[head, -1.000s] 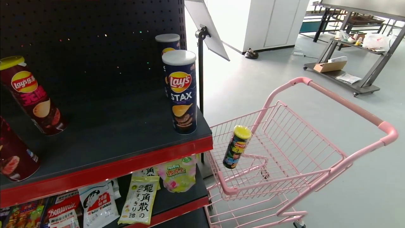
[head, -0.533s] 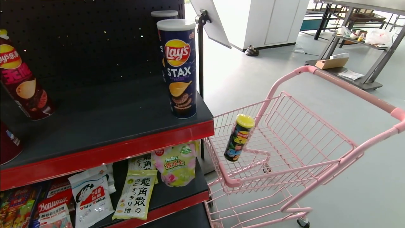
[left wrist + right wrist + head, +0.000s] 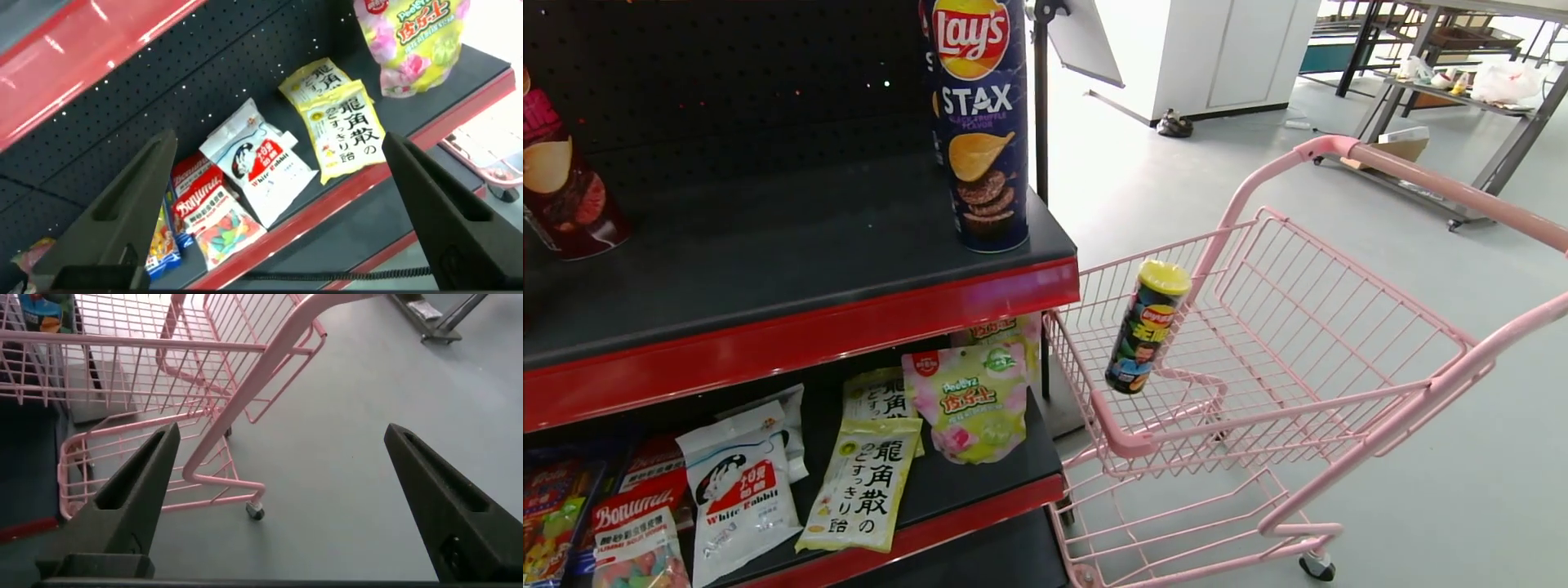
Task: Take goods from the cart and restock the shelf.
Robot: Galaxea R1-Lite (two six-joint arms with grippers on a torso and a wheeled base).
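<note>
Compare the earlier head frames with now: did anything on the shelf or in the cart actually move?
Only the head camera moved: the whole picture slid upward. Nothing was grasped or released. The yellow-lidded can leans in the cart as before, the blue can stands at the top shelf's right end, and the left gripper and right gripper are open and empty.

The wire cart [image 3: 1437, 183] is pink, the small cylindrical can [image 3: 1145, 335] black with a yellow lid, the tall cardboard tube [image 3: 982, 131] navy, the metal shelf [image 3: 768, 245] black, red-edged.
</note>
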